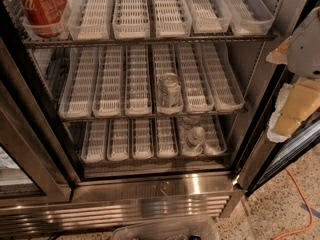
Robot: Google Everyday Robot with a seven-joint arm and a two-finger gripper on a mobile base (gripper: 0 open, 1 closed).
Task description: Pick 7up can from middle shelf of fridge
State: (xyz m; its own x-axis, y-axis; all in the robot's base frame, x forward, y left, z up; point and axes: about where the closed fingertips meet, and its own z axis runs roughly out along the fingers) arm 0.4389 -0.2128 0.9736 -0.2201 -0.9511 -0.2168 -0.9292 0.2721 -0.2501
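My gripper [291, 100] hangs at the right side of the open doorway, outside the fridge [150, 196]. It is fully open. The 7up can [170, 90] stands upright off to its left and a touch lower, in the fourth lane tray of the middle shelf [110, 116], near the front lip. I judge it light, easily dented and slick, so I'd take it squarely around the mid-body, not at the rim. The tray walls sit close on both sides, leaving little room. Higher and farther left is a red cola can [40, 6], and below the target are clear bottles [196, 135]. An orange cable [300, 204] trails on the speckled floor beneath the gripper.
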